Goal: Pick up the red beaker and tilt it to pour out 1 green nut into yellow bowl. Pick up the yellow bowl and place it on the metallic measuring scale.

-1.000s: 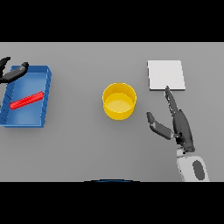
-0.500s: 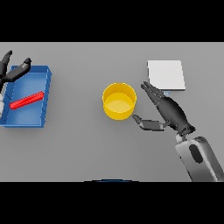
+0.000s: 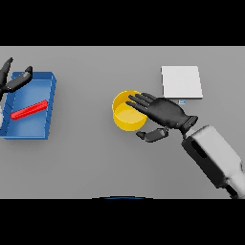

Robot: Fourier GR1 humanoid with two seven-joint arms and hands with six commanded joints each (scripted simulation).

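1. Two hands show in the head view. The right hand reaches in from the lower right on a white and grey arm and sits at the right side of the yellow bowl.
2. Right hand state: fingers spread and extended over the bowl's right rim, thumb curled below and just beside the bowl's lower right wall. Whether fingers or thumb actually touch the bowl cannot be told; the hand hides that part of the rim.
3. The yellow bowl stands upright on the grey table, near the middle. Its inside looks plain yellow; no contents can be made out, and the right part of the opening is covered by the fingers.
4. The metallic measuring scale appears as a flat pale square up and to the right of the bowl, apart from it. A small mark at its lower edge is too small to read.
5. The left hand shows at the far left edge, partly cut off by the frame, fingers extended and relaxed over the upper left corner of the blue tray. Contact with the tray cannot be told.
6. A red object lies tilted inside the blue tray, long and thin in this view; its shape as a beaker cannot be confirmed.
7. A pale patch at the tray's left edge is cut off and unidentifiable.
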